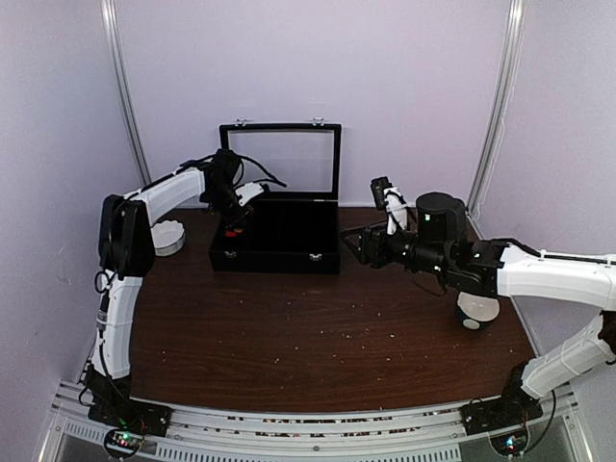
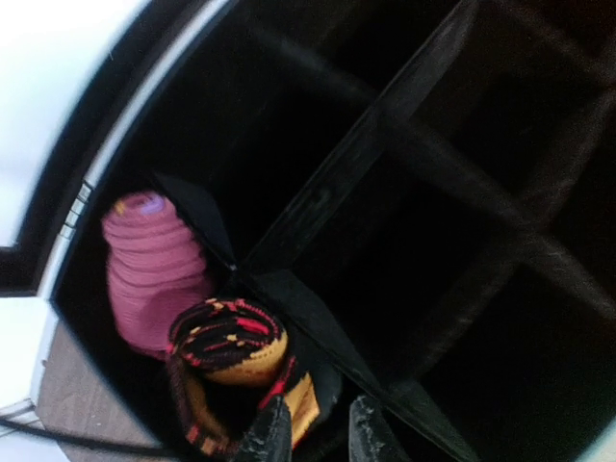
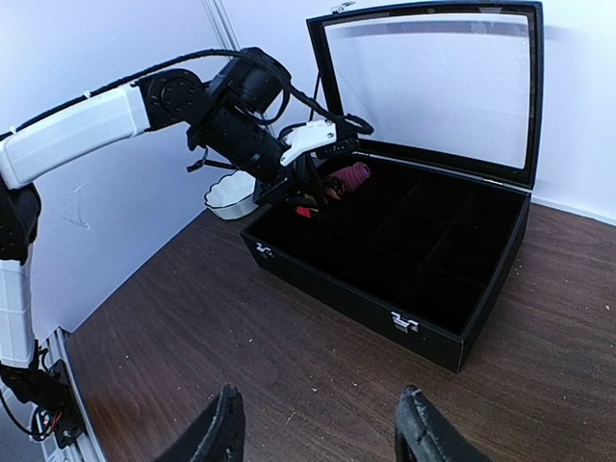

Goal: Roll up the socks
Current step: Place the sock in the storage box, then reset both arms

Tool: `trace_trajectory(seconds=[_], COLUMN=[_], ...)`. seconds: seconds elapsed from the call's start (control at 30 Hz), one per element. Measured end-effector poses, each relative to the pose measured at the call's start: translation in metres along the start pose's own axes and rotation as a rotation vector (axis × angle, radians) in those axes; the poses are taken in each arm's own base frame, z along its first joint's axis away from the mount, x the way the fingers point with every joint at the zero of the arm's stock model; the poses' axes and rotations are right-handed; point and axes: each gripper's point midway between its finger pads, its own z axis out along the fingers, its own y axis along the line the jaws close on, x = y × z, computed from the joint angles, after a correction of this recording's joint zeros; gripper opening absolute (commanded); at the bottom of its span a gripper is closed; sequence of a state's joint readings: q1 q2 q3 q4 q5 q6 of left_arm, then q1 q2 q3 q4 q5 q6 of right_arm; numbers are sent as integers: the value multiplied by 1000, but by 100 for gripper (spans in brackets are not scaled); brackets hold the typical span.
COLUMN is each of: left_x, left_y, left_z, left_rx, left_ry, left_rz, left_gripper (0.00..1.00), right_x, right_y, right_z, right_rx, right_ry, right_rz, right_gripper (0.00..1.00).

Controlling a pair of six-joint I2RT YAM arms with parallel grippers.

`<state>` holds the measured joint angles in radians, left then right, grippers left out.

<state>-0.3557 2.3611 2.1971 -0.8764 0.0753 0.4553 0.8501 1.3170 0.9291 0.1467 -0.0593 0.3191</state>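
rolled socks [image 2: 154, 279] in box [image 3: 366, 303] corner, left gripper [image 2: 320, 419] just beside

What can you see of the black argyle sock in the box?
The black argyle sock is rolled into a loose bundle of soft knit, black with red and orange diamonds and an orange patch low down. It lies at a corner of the black box, beside the rolled pink sock and seemingly touching it. Whether they share a compartment is unclear. The left tool sits at its lower edge; a grip cannot be confirmed.
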Motion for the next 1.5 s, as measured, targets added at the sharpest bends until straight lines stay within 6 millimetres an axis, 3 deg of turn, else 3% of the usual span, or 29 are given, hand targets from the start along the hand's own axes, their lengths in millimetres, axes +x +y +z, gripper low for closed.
trace_trajectory(seconds=[0.13,0.27,0.33,0.47,0.53,0.57,0.6,0.73,0.83,0.97,1.03,1.13,1.23,1.4,1.5], left_x=[19,35,37,39,32,28,23,-12,-39,-40,-23,21,84,183,207], left_y=[12,21,24,16,10,7,3,-8,-10,-6,1,12,21,28,8], left_z=[21,23,23,19,10,3,-6,-63,-123,-189,-211,-218,-199,-151,-129], left_rx=[-8,-17,-22,13,34,44,54,53,4,-82,-146,-221,-216,-204,-200], left_ry=[57,96,99,92,63,52,34,-75,-184,-270,-287,-277,-227,-182,-200], left_rz=[-19,-36,-38,-31,-30,-22,-17,16,41,18,-25,-111,-217,-417,-451], left_gripper=[23,21,25,50,95,97,98,98,98,98,98,98,98,98,98], right_x=[0,0,0,0,0,0,0,1,-4,-14,-18,-19,-7,35,65], right_y=[0,0,0,-1,-1,-1,-2,-9,-20,-45,-65,-92,-132,-192,-219], right_z=[0,0,0,0,0,0,0,-2,-9,-29,-46,-65,-97,-153,-177], right_rx=[-3,-7,-9,-11,-12,-12,-12,5,36,123,215,327,505,809,974], right_ry=[2,3,4,5,6,7,8,19,13,-14,-32,-59,-96,-163,-156], right_rz=[4,4,4,8,11,12,16,25,38,42,34,33,33,-35,-103], right_gripper=[53,53,53,62,79,93,99,100,100,100,100,100,100,100,100])
